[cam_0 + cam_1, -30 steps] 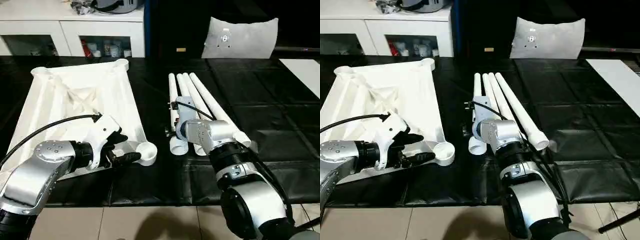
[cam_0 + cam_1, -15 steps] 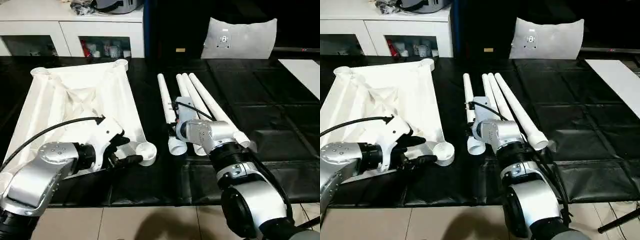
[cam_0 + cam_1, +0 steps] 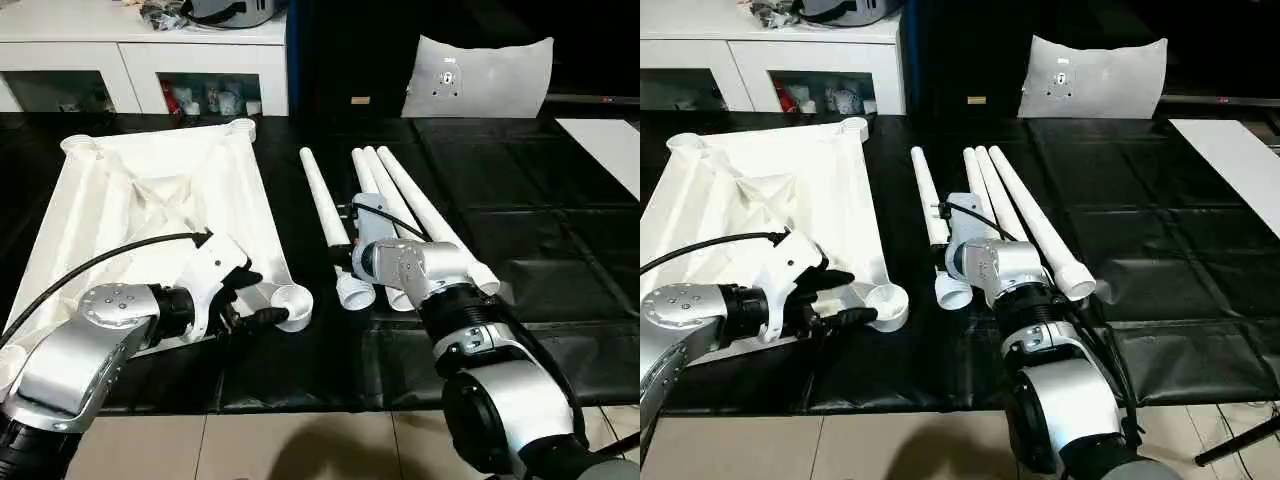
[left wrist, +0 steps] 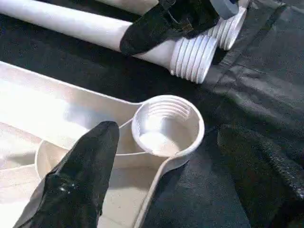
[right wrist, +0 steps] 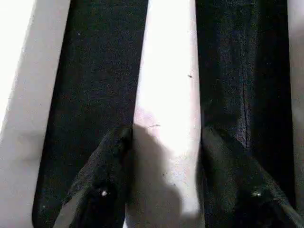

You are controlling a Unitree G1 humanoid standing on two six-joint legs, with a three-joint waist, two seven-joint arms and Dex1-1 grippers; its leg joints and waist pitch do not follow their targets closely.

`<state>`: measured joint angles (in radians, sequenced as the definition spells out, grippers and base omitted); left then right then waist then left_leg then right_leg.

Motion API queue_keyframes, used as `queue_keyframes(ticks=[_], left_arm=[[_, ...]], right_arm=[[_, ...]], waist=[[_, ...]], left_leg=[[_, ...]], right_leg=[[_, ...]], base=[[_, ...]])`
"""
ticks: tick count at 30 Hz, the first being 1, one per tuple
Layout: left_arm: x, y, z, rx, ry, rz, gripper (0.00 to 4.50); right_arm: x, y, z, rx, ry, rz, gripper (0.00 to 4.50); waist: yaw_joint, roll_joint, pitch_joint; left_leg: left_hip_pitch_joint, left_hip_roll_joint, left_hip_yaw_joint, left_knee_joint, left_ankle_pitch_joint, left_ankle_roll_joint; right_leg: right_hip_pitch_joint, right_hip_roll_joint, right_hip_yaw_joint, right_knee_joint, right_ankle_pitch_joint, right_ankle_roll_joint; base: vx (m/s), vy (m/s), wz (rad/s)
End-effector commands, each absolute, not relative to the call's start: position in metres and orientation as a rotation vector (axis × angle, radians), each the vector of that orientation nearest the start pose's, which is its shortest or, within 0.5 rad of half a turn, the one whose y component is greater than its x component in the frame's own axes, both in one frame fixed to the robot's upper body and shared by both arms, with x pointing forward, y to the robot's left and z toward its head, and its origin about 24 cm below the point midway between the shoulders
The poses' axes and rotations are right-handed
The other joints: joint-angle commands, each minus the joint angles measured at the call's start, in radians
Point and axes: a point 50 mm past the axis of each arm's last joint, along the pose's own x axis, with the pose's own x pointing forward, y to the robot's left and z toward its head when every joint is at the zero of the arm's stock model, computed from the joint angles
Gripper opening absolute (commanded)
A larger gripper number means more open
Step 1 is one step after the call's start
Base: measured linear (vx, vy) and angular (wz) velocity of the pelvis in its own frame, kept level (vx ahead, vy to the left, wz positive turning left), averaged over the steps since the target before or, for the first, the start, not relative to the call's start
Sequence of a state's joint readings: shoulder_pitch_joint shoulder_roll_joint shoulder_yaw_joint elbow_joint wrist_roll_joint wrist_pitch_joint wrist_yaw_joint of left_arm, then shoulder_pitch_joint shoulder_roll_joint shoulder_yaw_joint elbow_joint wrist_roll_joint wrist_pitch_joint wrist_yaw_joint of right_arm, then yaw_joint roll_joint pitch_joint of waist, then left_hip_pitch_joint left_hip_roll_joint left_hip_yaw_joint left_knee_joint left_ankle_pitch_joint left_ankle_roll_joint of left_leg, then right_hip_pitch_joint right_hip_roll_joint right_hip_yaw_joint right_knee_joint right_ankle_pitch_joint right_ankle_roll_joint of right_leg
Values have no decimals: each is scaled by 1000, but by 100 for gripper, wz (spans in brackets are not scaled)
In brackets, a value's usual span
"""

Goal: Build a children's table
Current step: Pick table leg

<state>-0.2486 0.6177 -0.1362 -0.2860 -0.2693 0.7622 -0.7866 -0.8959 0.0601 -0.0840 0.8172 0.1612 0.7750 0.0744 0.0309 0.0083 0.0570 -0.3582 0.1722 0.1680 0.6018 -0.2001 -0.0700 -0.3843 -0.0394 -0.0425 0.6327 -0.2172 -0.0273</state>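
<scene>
I count one tabletop (image 3: 160,210) lying ribbed side up on the black mat (image 3: 520,200). I can make out four round corner sockets on it: two at its far corners and two (image 4: 167,124) at its near corners. To the right of the tabletop I count four legs: one leg (image 3: 328,220) angled apart, nearest the tabletop, and three legs (image 3: 420,215) bunched side by side beyond it. Two grippers are in my views.
</scene>
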Motion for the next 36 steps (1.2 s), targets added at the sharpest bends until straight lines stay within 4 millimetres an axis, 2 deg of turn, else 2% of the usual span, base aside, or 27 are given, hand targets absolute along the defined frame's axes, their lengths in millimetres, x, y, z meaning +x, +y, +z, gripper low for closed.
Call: queue_keyframes(ticks=[1, 3, 5, 7, 10, 12, 16, 18, 19, 21, 23, 25, 26, 27, 28, 29, 30, 32, 35, 36], left_arm=[[263, 170, 103, 296, 451, -889, 374], [263, 170, 103, 294, 449, -887, 374], [263, 169, 101, 295, 449, -886, 374], [263, 168, 101, 297, 445, -885, 374], [264, 168, 102, 298, 431, -882, 374], [267, 168, 106, 292, 398, -867, 374], [270, 168, 108, 287, 373, -851, 374], [278, 168, 115, 236, 334, -802, 374], [284, 165, 122, 182, 292, -779, 374], [286, 164, 125, 160, 273, -779, 374], [291, 151, 141, 45, 169, -812, 401], [294, 141, 154, -77, 102, -838, 408], [297, 136, 162, -156, 66, -841, 408], [298, 135, 164, -180, 56, -840, 408], [299, 134, 166, -202, 47, -837, 426], [302, 132, 171, -246, 29, -828, 439], [304, 129, 176, -282, 8, -838, 439], [304, 124, 184, -346, -26, -876, 447], [300, 118, 195, -445, -64, -940, 448], [299, 116, 197, -470, -71, -956, 449]], right_arm=[[361, -59, 55, 124, 785, 328, 188], [363, -59, 57, 140, 736, 322, 187], [364, -60, 59, 157, 704, 320, 187], [367, -59, 67, 196, 600, 344, 187], [367, -58, 73, 231, 572, 360, 187], [369, -62, 84, 243, 465, 357, 185], [370, -63, 92, 252, 400, 384, 185], [367, -68, 103, 408, 349, 444, 184], [363, -73, 113, 553, 297, 521, 184], [361, -75, 118, 593, 267, 552, 184], [352, -84, 128, 659, 141, 677, 184], [343, -90, 134, 736, 71, 768, 184], [337, -95, 137, 793, 31, 822, 184], [335, -97, 138, 809, 17, 840, 184], [333, -99, 139, 822, 4, 855, 184], [328, -103, 140, 847, -19, 891, 184], [323, -107, 141, 858, -40, 939, 184], [312, -112, 143, 861, -63, 1017, 184], [303, -118, 142, 870, -80, 1076, 184], [301, -120, 142, 874, -82, 1089, 184]], waist=[[-2, 16, -60], [-2, 20, -61], [-3, 18, -61], [0, 19, -64], [0, 18, -64], [1, 19, -66], [5, 18, -69], [7, 17, -67], [9, 15, -69], [12, 14, -71], [15, 8, -70], [24, 9, -73], [27, 4, -72], [30, -2, -72], [31, -1, -69], [28, -8, -68], [29, -12, -67], [36, -10, -66], [38, -12, -68], [36, -14, -65]], left_leg=[[9, 46, -14, -71, -159, -56], [8, 45, -15, -71, -157, -57], [7, 46, -14, -71, -156, -55], [6, 46, -14, -69, -133, -49], [5, 45, -13, -69, -114, -36], [5, 46, -14, -69, -110, -36], [2, 46, -13, -65, -76, -22], [3, 44, -10, -64, -85, -10], [2, 47, -15, -66, -77, -4], [0, 48, -15, -66, -66, 3], [-3, 46, -12, -63, -52, 17], [-3, 49, -11, -60, -43, 29], [-5, 51, -13, -61, -42, 39], [-5, 47, -10, -59, -44, 47], [-6, 48, -11, -60, -52, 50], [-8, 46, -11, -61, -54, 50], [-4, 47, -9, -60, -63, 52], [-6, 46, -10, -58, -54, 57], [-8, 45, -10, -57, -38, 63], [-10, 45, -11, -59, -48, 63]], right_leg=[[39, -86, 55, -70, -121, -187], [39, -87, 55, -70, -119, -186], [39, -88, 55, -71, -115, -186], [41, -87, 55, -67, -74, -188], [43, -85, 54, -65, -41, -198], [43, -87, 53, -64, -37, -200], [44, -85, 52, -60, 20, -200], [47, -83, 55, -64, 27, -194], [51, -84, 54, -60, 43, -196], [52, -85, 53, -58, 62, -195], [55, -88, 53, -60, 72, -207], [57, -91, 53, -58, 89, -221], [54, -91, 51, -61, 78, -228], [57, -91, 52, -62, 60, -231], [55, -93, 52, -67, 25, -230], [56, -91, 51, -69, 3, -224], [54, -91, 51, -75, -36, -215], [55, -91, 52, -77, -57, -202], [52, -90, 48, -77, -56, -201], [51, -91, 47, -81, -85, -199]], base=[[0, 0, 0], [0, 0, 0], [0, 0, 0], [0, 0, 0], [0, 0, 0], [0, 0, 0], [0, 0, 0], [0, 0, 0], [0, 0, 0], [0, 0, 0], [0, 0, 0], [0, 0, 0], [0, 0, 0], [0, 0, 0], [0, 0, 0], [0, 0, 0], [0, 0, 0], [0, 0, 0], [0, 0, 0], [0, 0, 0]])
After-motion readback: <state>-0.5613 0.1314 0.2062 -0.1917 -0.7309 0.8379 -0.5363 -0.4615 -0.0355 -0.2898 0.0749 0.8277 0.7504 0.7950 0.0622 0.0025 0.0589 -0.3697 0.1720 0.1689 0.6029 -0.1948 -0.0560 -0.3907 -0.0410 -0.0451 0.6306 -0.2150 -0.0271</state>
